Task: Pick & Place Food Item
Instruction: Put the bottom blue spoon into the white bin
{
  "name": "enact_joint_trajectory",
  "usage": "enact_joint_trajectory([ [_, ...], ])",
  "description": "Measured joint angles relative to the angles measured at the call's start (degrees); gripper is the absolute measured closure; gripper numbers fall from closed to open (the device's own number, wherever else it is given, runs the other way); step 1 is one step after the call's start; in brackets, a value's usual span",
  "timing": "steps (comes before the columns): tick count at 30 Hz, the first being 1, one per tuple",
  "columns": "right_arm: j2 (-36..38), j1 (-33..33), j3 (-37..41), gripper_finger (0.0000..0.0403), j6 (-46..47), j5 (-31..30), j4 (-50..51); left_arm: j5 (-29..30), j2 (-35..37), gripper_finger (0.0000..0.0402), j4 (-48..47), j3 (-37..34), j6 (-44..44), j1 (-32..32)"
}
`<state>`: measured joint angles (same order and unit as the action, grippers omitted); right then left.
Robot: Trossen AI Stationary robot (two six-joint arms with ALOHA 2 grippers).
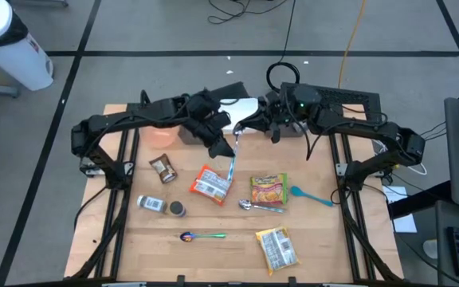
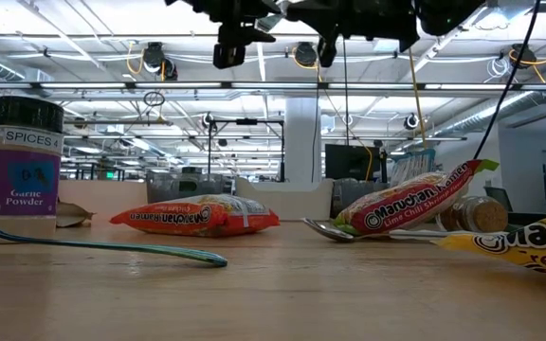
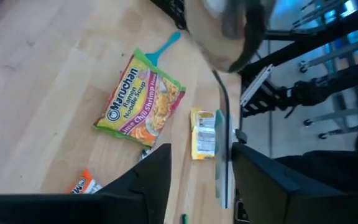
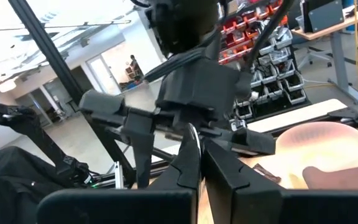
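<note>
A thin teal utensil [image 1: 231, 165] hangs in the air over the far middle of the table, between my two grippers. My right gripper [image 1: 241, 130] is shut on its upper end. My left gripper [image 3: 201, 155] is open, and the utensil [image 3: 222, 155] runs between its fingers, close to one of them. On the table below lie a green ramen packet [image 1: 268, 190], an orange packet [image 1: 209, 183], a yellow packet [image 1: 277, 248] and a brown packet [image 1: 163, 167]. My right gripper pinches the utensil's upper end [image 4: 191, 132] between its two fingertips. The utensil runs away from the fingers toward my left gripper and is clear of the table. Whether a finger [image 3: 260, 180] of my left gripper touches the utensil, I cannot tell.
A spice jar [image 1: 151, 205] and a small jar [image 1: 177, 209] lie at the left. A metal spoon [image 1: 260, 206], a teal spoon [image 1: 311, 194] and a purple-and-green spoon [image 1: 202, 236] lie among the packets. A pink bowl [image 1: 162, 134] stands at the far left.
</note>
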<state>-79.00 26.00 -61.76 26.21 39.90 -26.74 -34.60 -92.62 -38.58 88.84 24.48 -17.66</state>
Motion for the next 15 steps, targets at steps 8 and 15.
enact_joint_trajectory([
  [8,3.17,2.14,-0.04,0.0401,-0.71,-0.01,4.32,4.07,2.67,0.0232,-2.15,-0.07,-1.76,-3.84],
  [15,8.54,3.86,-0.02,0.0401,-5.86,-11.14,16.14,16.67,8.69,0.0244,-2.22,-0.04,-3.44,-4.98],
])
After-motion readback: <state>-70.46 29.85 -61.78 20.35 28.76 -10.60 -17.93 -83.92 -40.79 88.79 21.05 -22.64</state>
